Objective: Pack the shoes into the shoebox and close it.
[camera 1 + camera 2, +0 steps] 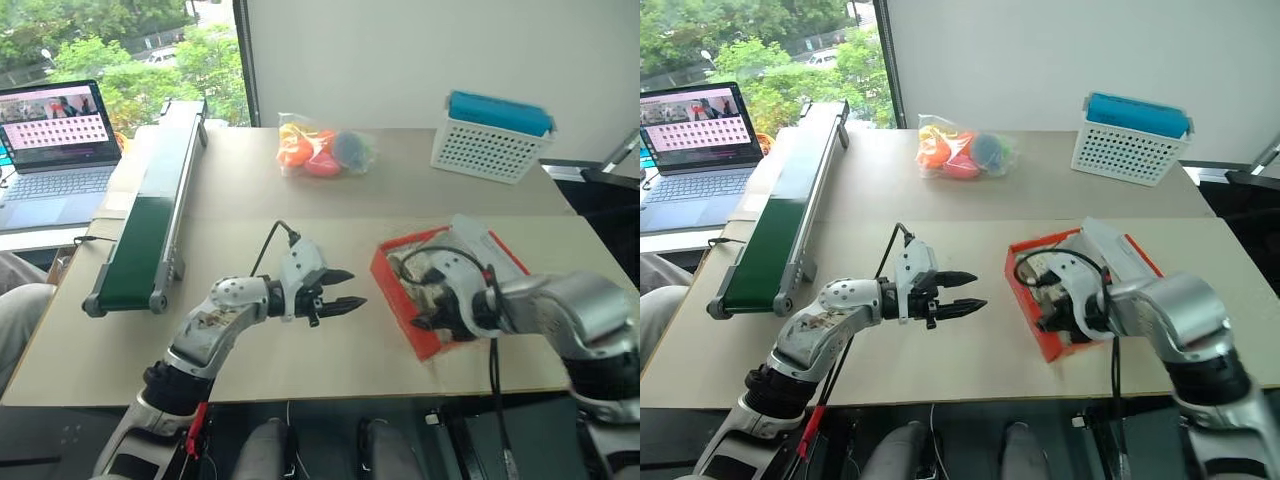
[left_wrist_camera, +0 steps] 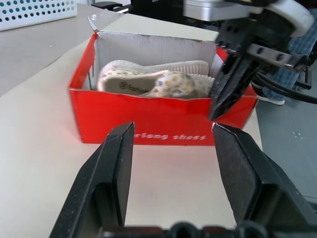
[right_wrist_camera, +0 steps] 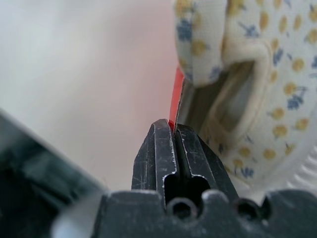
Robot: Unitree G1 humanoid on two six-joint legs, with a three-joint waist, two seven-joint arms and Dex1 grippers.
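The shoes already lay inside the open shoebox. The right claw had pinched shut on its wall; the left claw hung half-open, empty. Closing remained.

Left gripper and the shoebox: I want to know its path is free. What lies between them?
Bare tabletop alone separates the left gripper from the shoebox, as the left wrist view shows; the right gripper is at the box's rim.
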